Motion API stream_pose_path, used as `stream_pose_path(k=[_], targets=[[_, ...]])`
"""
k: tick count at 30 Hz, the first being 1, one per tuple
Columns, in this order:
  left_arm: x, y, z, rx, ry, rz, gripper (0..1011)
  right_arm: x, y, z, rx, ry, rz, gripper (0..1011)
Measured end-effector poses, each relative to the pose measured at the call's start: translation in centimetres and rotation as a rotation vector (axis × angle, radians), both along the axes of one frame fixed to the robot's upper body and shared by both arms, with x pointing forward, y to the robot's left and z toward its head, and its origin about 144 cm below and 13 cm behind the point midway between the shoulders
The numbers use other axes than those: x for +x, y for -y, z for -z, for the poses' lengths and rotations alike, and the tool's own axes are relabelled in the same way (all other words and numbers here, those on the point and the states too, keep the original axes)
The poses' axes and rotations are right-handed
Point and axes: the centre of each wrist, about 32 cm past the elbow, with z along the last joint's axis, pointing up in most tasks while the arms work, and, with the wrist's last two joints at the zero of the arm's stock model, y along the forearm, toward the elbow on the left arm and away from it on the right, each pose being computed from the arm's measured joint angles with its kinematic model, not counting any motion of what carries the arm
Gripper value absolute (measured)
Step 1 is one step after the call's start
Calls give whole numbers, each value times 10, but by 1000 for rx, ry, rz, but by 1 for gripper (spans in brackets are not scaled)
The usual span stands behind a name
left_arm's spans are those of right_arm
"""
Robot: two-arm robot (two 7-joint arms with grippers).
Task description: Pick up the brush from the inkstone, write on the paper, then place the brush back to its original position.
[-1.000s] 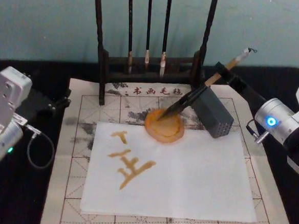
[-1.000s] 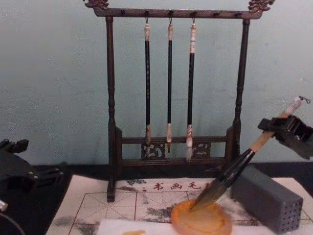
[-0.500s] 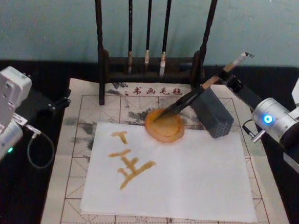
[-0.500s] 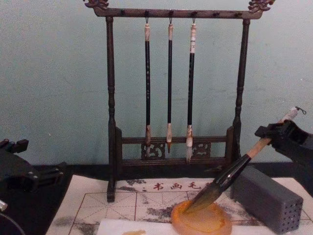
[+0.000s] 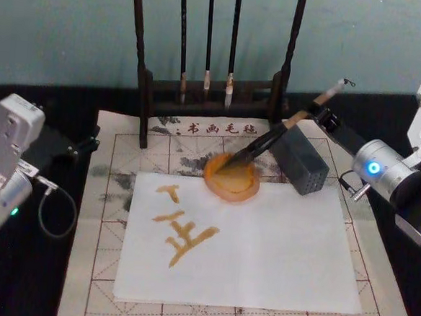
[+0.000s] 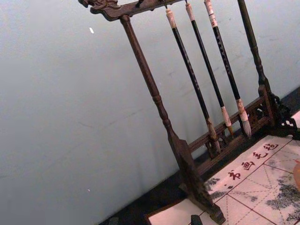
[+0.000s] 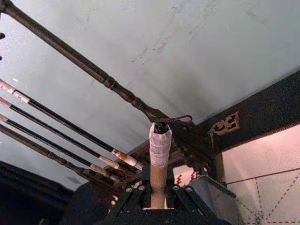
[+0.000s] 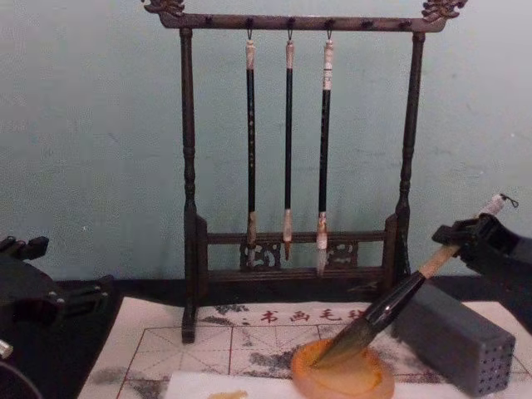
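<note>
The brush [image 5: 279, 129] leans with its dark tuft resting in the round orange inkstone [image 5: 230, 181], handle slanting up to the right over the grey block. My right gripper [image 5: 320, 115] is shut on the tan upper handle, just below the whitish looped end. From the chest, the brush [image 8: 391, 307] slopes down from the right gripper [image 8: 464, 239] into the inkstone [image 8: 342, 379]. The right wrist view looks along the handle [image 7: 158, 150], clamped between the fingers. The white paper [image 5: 276, 249] lies in front of the inkstone, bearing amber strokes on its left half. My left gripper [image 5: 87, 143] is parked open at the mat's left edge.
A dark wooden rack [image 5: 144, 74] with three thin hanging brushes [image 8: 288, 141] stands at the back. The grey holed block [image 5: 300, 161] sits right of the inkstone, under the brush handle. A beige gridded mat [image 5: 93, 280] lies beneath the paper.
My right gripper has sunk lower and slightly left, laying the brush at a flatter angle. The tuft has stayed in the inkstone. The left arm has not moved.
</note>
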Motion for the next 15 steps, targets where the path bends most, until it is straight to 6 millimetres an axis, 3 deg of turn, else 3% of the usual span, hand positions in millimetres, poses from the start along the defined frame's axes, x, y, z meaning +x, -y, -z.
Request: stream_pose_path(k=[15], targets=[[0,0,0,0,0,0,1001,0,-1,3,11,-34,24,179]])
